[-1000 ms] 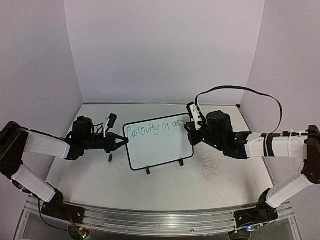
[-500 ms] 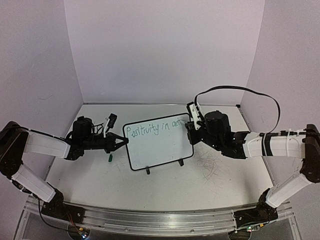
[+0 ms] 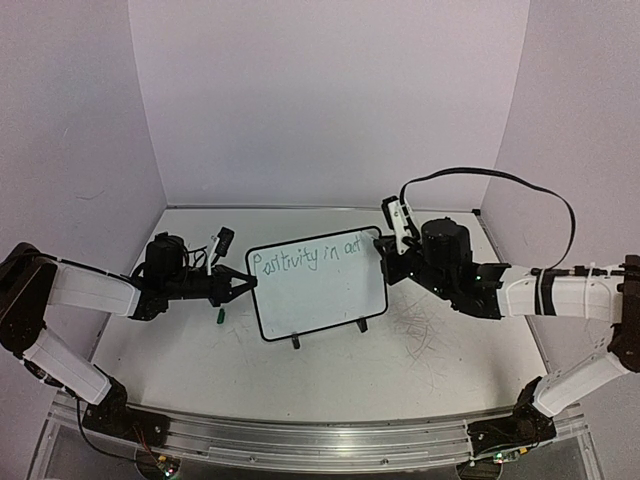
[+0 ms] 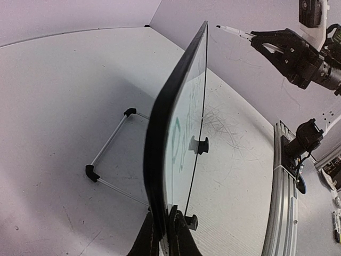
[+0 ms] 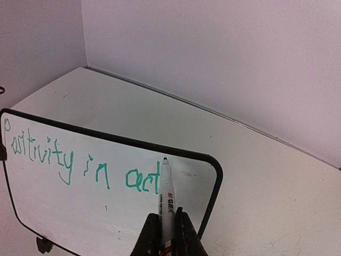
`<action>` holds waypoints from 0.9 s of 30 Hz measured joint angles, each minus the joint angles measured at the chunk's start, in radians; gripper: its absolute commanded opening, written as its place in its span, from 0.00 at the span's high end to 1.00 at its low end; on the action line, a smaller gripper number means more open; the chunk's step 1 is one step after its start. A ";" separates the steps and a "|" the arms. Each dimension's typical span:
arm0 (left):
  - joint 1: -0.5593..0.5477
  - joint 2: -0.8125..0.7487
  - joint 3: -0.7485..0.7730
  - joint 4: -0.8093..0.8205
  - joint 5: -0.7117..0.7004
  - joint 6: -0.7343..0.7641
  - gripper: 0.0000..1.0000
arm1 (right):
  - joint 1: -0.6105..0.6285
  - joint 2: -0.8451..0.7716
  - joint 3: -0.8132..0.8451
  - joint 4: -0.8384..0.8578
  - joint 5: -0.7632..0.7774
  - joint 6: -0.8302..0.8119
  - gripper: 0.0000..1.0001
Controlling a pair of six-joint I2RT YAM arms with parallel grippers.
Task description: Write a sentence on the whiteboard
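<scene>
The whiteboard (image 3: 318,290) stands upright on its wire stand (image 4: 111,143) mid-table. My left gripper (image 3: 243,283) is shut on its left rim, with the fingers pinching the board's edge (image 4: 164,213). The sentence (image 3: 310,255) in green reads "Positivity in act" (image 5: 69,160) along the top. My right gripper (image 3: 384,258) is shut on a white marker (image 5: 166,192) at the board's upper right corner. The marker tip sits just right of the "t". In the left wrist view the marker (image 4: 234,32) tip stands a small gap off the board face.
A small green cap (image 3: 220,316) lies on the table left of the board. Faint grey scribbles (image 3: 420,330) mark the tabletop at the right. Purple walls close in the back and sides. A metal rail (image 3: 300,440) runs along the near edge.
The word grew from "ac" to "act". My right gripper then drew slightly right and back from the board. The left arm and the board stayed still.
</scene>
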State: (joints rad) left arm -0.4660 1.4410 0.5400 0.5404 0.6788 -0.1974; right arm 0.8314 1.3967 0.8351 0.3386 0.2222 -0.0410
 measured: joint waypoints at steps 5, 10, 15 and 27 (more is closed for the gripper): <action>0.000 0.000 0.000 0.000 0.000 0.000 1.00 | 0.000 0.020 0.001 0.001 0.001 0.000 1.00; 0.000 0.000 0.000 0.000 0.000 0.004 1.00 | 0.000 0.046 0.005 0.000 0.007 0.000 1.00; -0.001 0.000 0.000 -0.001 0.000 0.005 1.00 | 0.000 0.057 0.007 -0.004 0.030 0.000 1.00; -0.001 0.000 0.000 -0.002 0.000 0.008 1.00 | 0.000 0.040 0.007 -0.025 0.037 0.004 1.00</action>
State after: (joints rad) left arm -0.4667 1.4410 0.5400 0.5388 0.6785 -0.1899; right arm 0.8318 1.4364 0.8417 0.3140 0.2593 -0.0368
